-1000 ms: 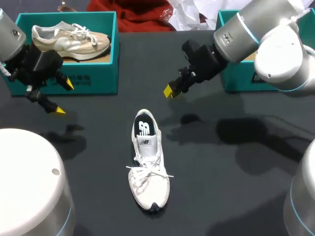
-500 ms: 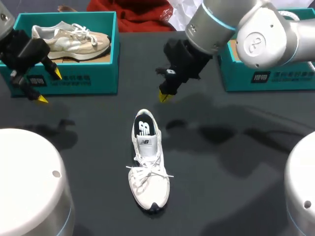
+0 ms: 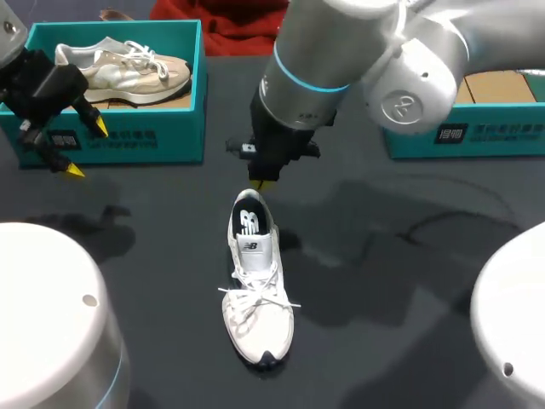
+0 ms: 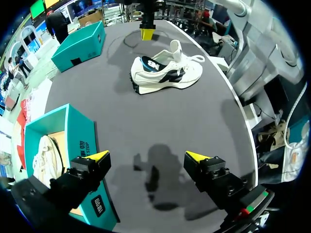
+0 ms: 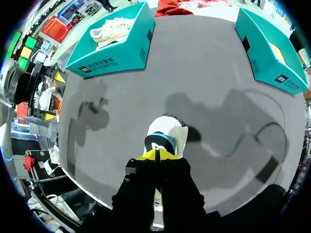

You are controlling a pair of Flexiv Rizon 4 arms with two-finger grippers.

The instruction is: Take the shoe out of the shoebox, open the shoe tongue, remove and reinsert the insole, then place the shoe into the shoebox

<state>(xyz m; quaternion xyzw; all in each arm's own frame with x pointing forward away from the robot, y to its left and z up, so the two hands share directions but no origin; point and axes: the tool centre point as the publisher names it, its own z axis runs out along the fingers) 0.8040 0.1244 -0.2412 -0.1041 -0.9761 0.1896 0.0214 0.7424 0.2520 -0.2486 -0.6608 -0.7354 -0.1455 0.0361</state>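
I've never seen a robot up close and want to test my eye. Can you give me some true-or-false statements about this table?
1. The white shoe lies on the table, outside the boxes. True.
2. The left gripper is clamped on a shoe. False: its fingers are open and hold nothing.
3. The left shoebox holds a beige shoe. True.
4. The right gripper is at the white shoe's toe, fingers wide apart. False: it is at the heel end, with its yellow tips shut together.
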